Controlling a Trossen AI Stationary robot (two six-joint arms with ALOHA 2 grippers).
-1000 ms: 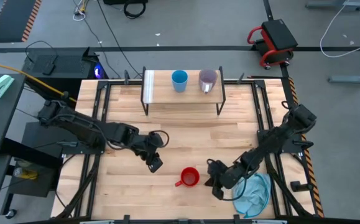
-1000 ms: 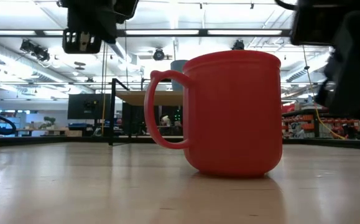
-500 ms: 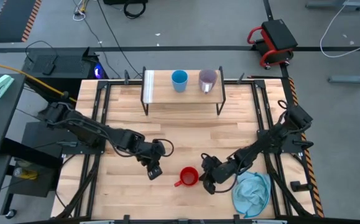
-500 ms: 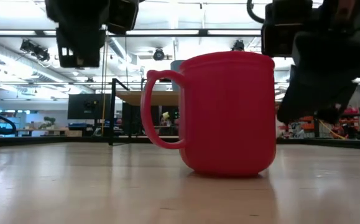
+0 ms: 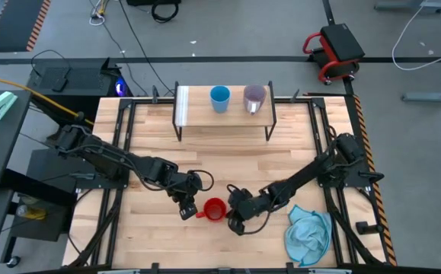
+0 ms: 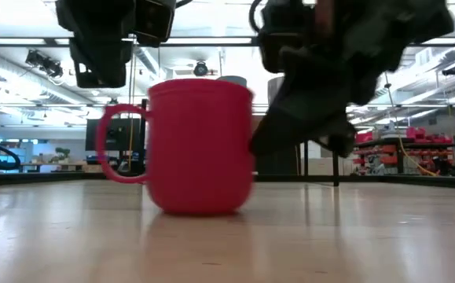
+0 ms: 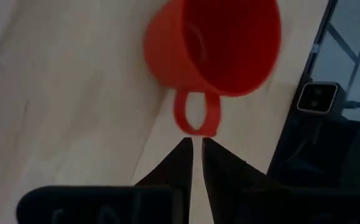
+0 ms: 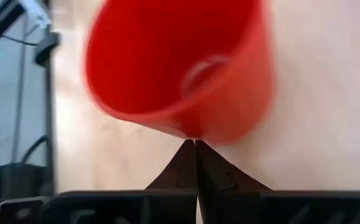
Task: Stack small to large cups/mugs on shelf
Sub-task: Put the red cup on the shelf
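Note:
The red mug (image 5: 214, 208) stands upright on the table, its handle (image 7: 196, 115) toward the table's left. My right gripper (image 8: 195, 144), shut, is against the mug's right side. My left gripper (image 7: 196, 146), part open, hovers just left of the handle; the low view shows the left gripper (image 6: 101, 47) up at rim height, touching nothing. The light blue cup (image 5: 220, 98) and the purple-grey mug (image 5: 254, 97) stand side by side on the shelf (image 5: 224, 114) at the far side. My right gripper pushes the red mug with its shut fingertips (image 8: 189, 157). They meet the outer wall (image 8: 199, 134) below the rim, on the side opposite the handle. The fingers come from the table's right, slanting down. The mug stays upright, its base (image 6: 199, 206) on the table.
A crumpled light blue cloth (image 5: 308, 233) lies near the table's near right corner, on the near side of my right arm. Bare wood (image 5: 228, 164) stretches between the mug and the shelf's black legs.
My right gripper has swept toward the table's left and a little toward the far edge, meeting the red mug and sliding it about a mug's width leftward, still upright. My left gripper moved slightly toward the near edge early on, then held still.

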